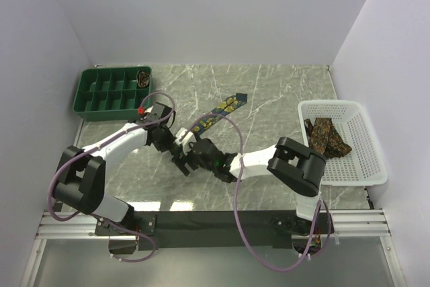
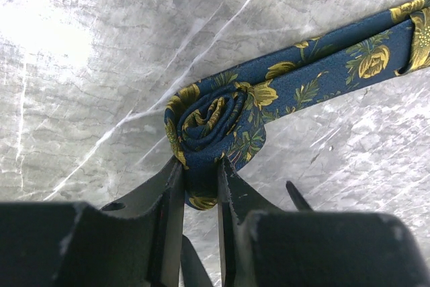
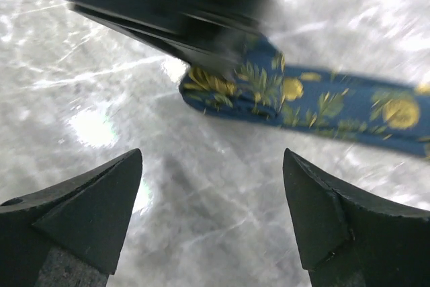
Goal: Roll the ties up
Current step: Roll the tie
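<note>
A dark navy tie (image 1: 225,107) with yellow flowers lies slanted on the marble table. Its near end is wound into a small roll (image 2: 215,122), and the rest runs off to the upper right in the left wrist view. My left gripper (image 2: 200,173) is shut on the roll's lower edge, pinching it between both fingers. Just short of the same tie (image 3: 322,102), my right gripper (image 3: 211,159) is open and holds nothing. The two grippers meet at the table's middle, left (image 1: 183,160) against right (image 1: 193,151). More ties (image 1: 324,136), brown and gold, lie in the basket.
A white mesh basket (image 1: 363,166) stands at the right edge. At the back left is a green compartment tray (image 1: 107,92) with one rolled tie (image 1: 143,76) in a corner cell. White walls close in the table on three sides.
</note>
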